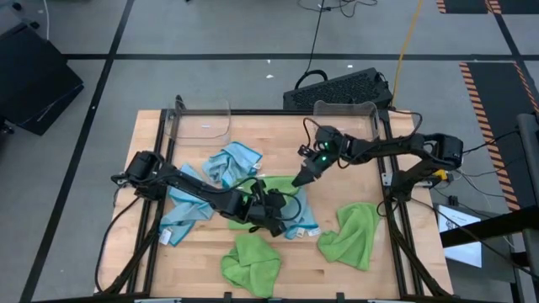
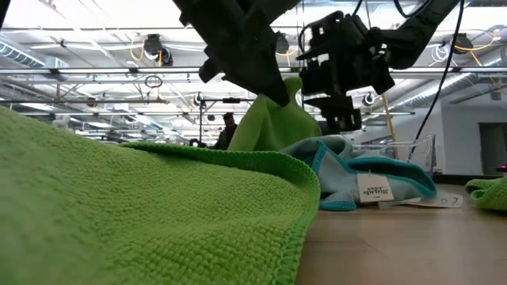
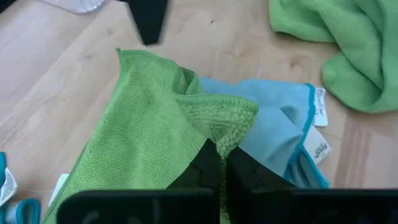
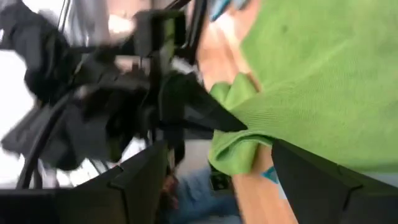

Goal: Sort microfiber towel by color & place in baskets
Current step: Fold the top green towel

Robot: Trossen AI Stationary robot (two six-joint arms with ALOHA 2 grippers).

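A green microfiber towel [image 1: 271,187] lies at the table's middle, partly over a light blue towel [image 3: 280,127]. My left gripper [image 3: 221,167] is shut on a fold of it. The raised fold stands as a peak [image 2: 273,119]. My right gripper [image 4: 217,174] hangs just to the right of that peak [image 1: 301,178], open. The towel's edge [image 4: 239,149] sits between its spread fingers. Two clear baskets [image 1: 202,124] [image 1: 345,116] stand at the table's far edge. My left gripper pinches a bunched fold of the green towel [image 3: 219,134] between its two fingers, several layers thick. The fingers come slanting down from the table's left. The fold is drawn up into a peak, while the towel's spread part [image 3: 137,130] lies on the table and the blue towel.
Another green towel [image 1: 251,263] lies crumpled at the near edge and fills the low view's foreground. A third green one [image 1: 354,234] lies at the near right. Blue towels lie at the far middle [image 1: 232,160] and the left [image 1: 181,215]. A bulky black case sits beyond the table.
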